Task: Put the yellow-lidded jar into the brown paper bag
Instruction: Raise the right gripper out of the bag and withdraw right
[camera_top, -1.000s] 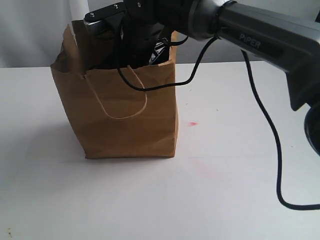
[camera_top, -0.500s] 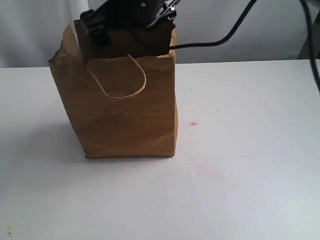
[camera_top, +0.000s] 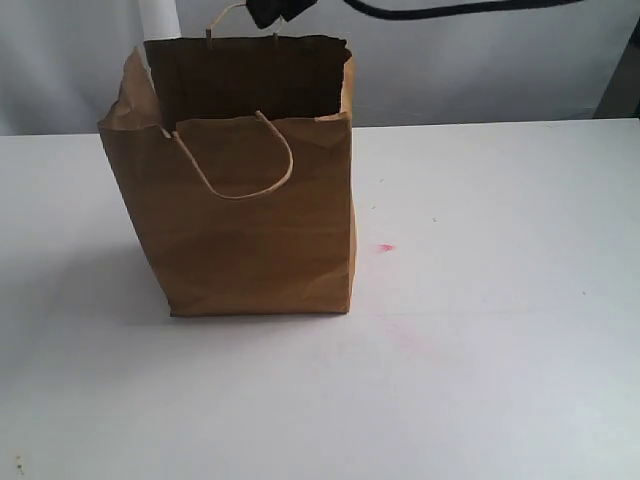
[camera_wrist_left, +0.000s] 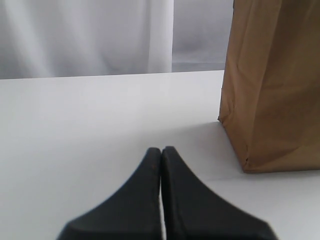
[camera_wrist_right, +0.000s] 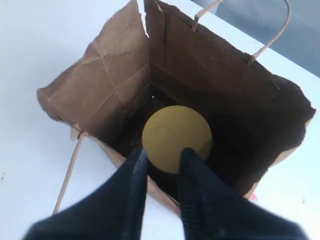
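The brown paper bag (camera_top: 250, 200) stands upright on the white table, its torn mouth open. From above, the right wrist view looks into the bag (camera_wrist_right: 125, 85), where the yellow-lidded jar (camera_wrist_right: 175, 136) sits on the bottom; only its round mustard lid shows. My right gripper (camera_wrist_right: 163, 155) hovers over the bag's mouth, nearly shut and empty, well above the lid. In the exterior view only a dark bit of that arm (camera_top: 275, 10) shows at the top edge. My left gripper (camera_wrist_left: 161, 150) is shut on nothing, low over the table beside the bag's side (camera_wrist_left: 272, 85).
The white table (camera_top: 480, 330) carries a small pink smudge (camera_top: 386, 247) to the right of the bag. A black cable (camera_top: 450, 10) runs along the top edge. A pale curtain (camera_wrist_left: 75, 35) hangs behind the table.
The right arm has risen out of the bag and almost left the exterior view. The bag stands still, and its far handle now sticks up.
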